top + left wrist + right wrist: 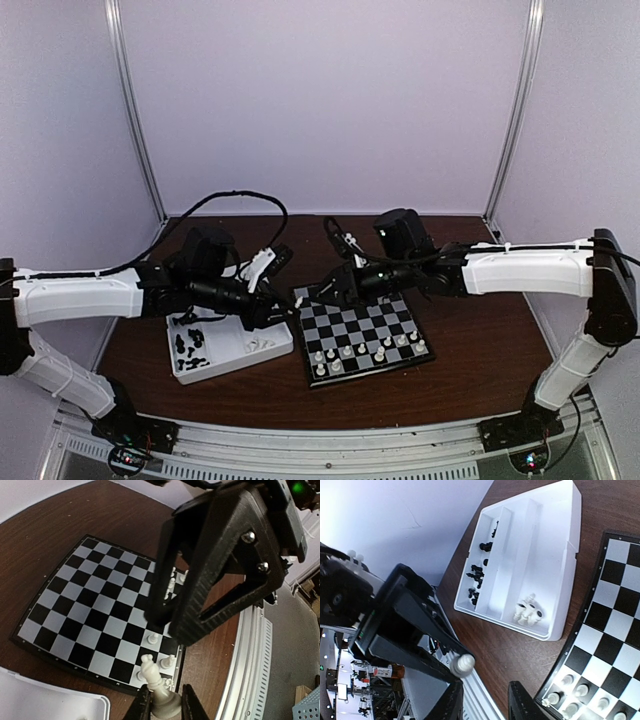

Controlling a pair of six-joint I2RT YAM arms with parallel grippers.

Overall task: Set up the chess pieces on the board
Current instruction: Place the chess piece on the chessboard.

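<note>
While our left gripper (165, 702) clamps a white piece (159, 687) low on its base, we hold it upright just off the board's corner, above the brown table. It is a tall piece, king or queen, and we cannot tell which. The low grip leaves the head free, probably so the piece can be passed over or stood on a square without the fingers fouling its neighbours.

Our right gripper (486, 694) hangs just ahead of and above the left fingers, jaws parted with nothing between them. In its own camera the white piece sits just beyond one finger, outside the gap. We judge this a handover or a wait for clearance, but cannot say which.

The board (90, 600) lies ahead of the left hand. Standing white pieces (152, 639) line the edge under the right gripper, and the squares beyond are bare.

The tray (547, 545) lies ahead of the right hand, holding black pieces (476, 575) on one side and a few spare white pieces (529, 611) on the other. We judge the setup far from done. One risk is bumping the standing row when the piece goes down.
</note>
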